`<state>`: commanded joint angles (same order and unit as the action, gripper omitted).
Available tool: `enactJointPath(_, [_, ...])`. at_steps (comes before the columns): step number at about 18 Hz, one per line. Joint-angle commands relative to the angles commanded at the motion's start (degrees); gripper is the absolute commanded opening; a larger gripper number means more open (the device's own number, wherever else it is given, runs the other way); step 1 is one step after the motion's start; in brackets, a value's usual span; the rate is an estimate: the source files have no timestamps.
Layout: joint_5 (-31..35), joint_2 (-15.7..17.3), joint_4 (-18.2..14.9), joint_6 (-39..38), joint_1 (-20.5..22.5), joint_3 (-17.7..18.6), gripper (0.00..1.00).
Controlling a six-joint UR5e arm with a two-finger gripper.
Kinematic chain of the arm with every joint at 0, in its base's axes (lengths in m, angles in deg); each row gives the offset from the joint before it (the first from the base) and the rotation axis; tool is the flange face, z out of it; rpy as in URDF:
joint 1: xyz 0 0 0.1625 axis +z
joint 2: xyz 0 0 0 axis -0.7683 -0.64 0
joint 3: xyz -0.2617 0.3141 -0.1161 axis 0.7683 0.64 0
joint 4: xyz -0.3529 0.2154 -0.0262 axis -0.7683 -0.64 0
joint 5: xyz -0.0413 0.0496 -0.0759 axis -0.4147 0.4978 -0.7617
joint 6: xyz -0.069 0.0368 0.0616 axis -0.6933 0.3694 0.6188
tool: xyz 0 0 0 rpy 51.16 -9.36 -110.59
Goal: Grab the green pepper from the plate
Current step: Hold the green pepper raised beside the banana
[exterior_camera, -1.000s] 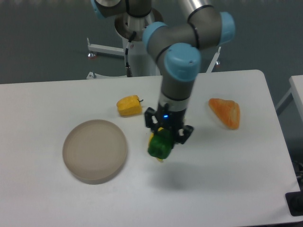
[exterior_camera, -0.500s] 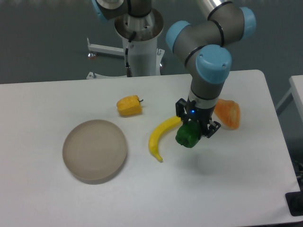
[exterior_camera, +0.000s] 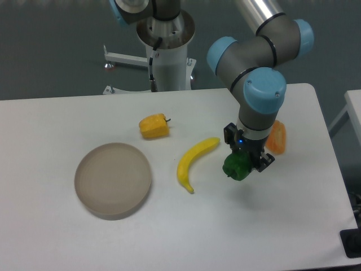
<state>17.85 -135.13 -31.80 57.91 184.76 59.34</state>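
Note:
The green pepper (exterior_camera: 236, 167) is glossy dark green and hangs in my gripper (exterior_camera: 246, 162), which is shut on it well above the white table, right of centre. The plate (exterior_camera: 113, 179), a round beige-grey dish, sits bare at the left of the table, far from the gripper. The gripper's fingers are partly hidden behind the pepper and the black wrist housing.
A yellow banana (exterior_camera: 193, 161) lies just left of the gripper. A yellow-orange pepper (exterior_camera: 153, 126) sits behind the plate. An orange object (exterior_camera: 276, 137) lies right behind the gripper, partly hidden by the arm. The arm's base stands at the table's back edge.
My gripper has carried the green pepper rightward, from over the banana to the right of it, now beside the orange object. The plate and other items stayed put.

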Motion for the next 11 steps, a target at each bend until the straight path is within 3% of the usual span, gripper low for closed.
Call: enactJointPath(11, [-0.35,0.17,-0.97,2.13,0.35,0.7,0.02])
